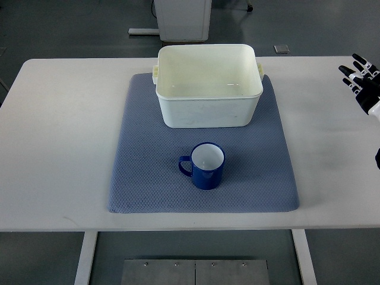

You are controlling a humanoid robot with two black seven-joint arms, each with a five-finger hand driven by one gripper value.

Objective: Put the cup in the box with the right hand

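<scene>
A blue cup (pixel 205 166) with a white inside stands upright on a blue-grey mat (pixel 142 148), its handle pointing left. Just behind it on the mat sits a white plastic box (pixel 209 110), open at the top and with nothing inside. My right hand (pixel 362 77) hovers at the far right edge of the table, fingers spread and holding nothing, well away from the cup. The left arm does not show.
The mat lies on a white table (pixel 59 130). A white cabinet base (pixel 184 18) stands on the floor behind the table. A metal plate (pixel 196 272) shows below the table's front edge.
</scene>
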